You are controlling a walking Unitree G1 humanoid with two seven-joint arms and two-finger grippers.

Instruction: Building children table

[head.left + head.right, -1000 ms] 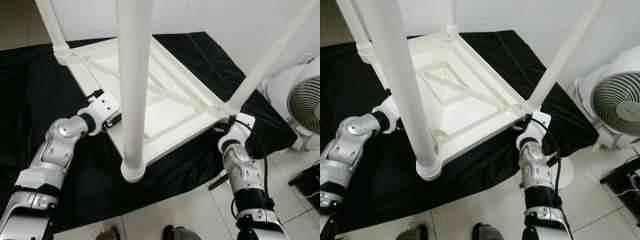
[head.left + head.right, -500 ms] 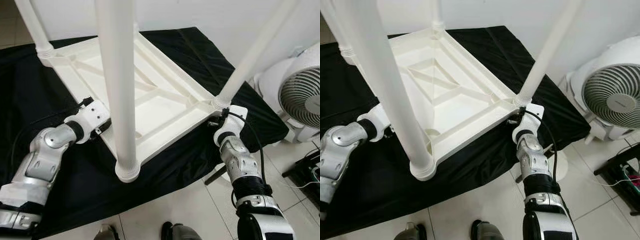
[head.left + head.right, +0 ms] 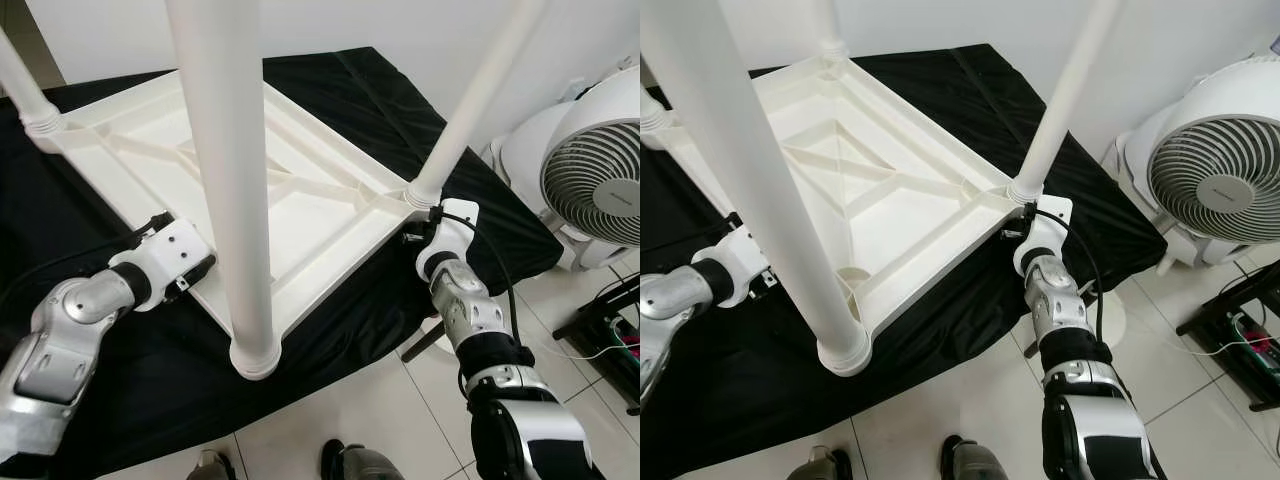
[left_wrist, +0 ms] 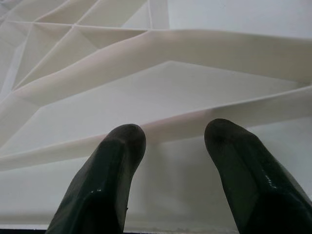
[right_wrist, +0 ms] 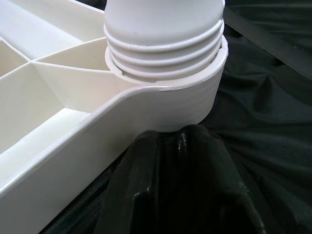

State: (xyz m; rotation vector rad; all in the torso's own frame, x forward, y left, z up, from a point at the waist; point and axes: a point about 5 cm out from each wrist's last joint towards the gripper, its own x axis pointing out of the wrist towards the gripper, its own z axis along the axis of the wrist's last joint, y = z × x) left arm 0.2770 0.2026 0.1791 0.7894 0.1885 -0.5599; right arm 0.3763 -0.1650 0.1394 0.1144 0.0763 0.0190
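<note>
A table on the tiled floor (image 3: 370,410) carries a black cloth (image 3: 330,85). An upturned white table (image 3: 870,170) lies on the cloth. A fan (image 3: 1215,185) stands beside it.

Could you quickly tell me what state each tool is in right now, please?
Left tool: open, fingers spread against the upturned white table at its edge.
Right tool: shut, fingers together, tips at the table's corner socket, holding nothing.
</note>
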